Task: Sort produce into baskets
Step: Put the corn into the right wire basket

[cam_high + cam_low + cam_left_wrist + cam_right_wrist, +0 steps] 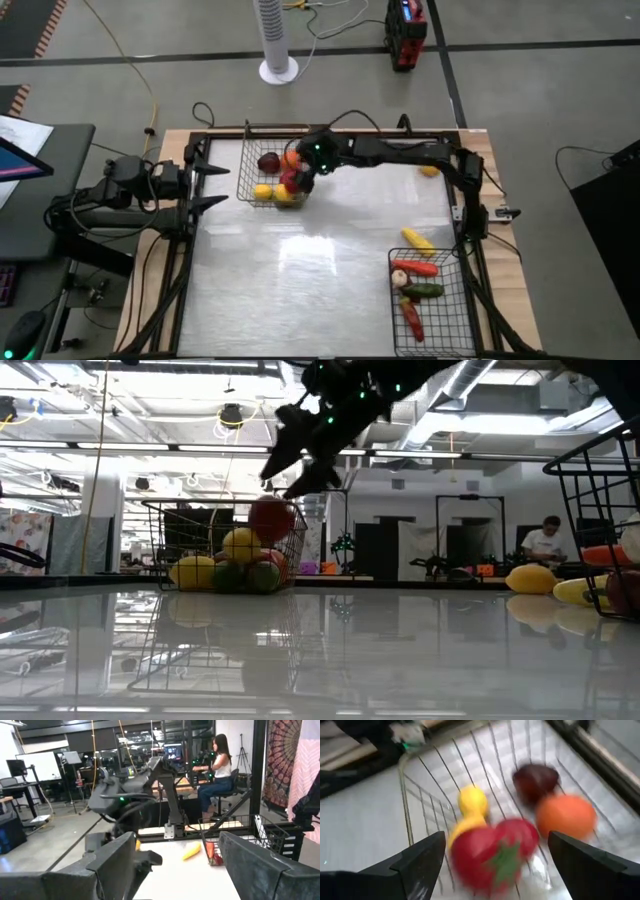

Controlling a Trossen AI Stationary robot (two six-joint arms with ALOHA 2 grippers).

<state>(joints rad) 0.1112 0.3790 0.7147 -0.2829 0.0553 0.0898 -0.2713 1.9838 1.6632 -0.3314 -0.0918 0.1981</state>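
Note:
My right gripper [300, 172] hangs open over the silvery grey basket [250, 190] at the table's far side. A round red piece with a green star top [495, 852] lies below and between its spread fingers, touching neither. In the low view that red piece [272, 518] sits on top of the pile, under the gripper [300, 465]. The basket also holds a yellow piece [471, 802], a maroon one [535, 780] and an orange one [566, 815]. My left gripper [212, 186] waits open at the table's left edge.
The black basket [455, 325] stands at the near right with long red and green pieces. A long yellow piece [417, 239] lies on the table at its far edge. Another yellow piece [428, 171] lies at the far right. People sit in the room beyond.

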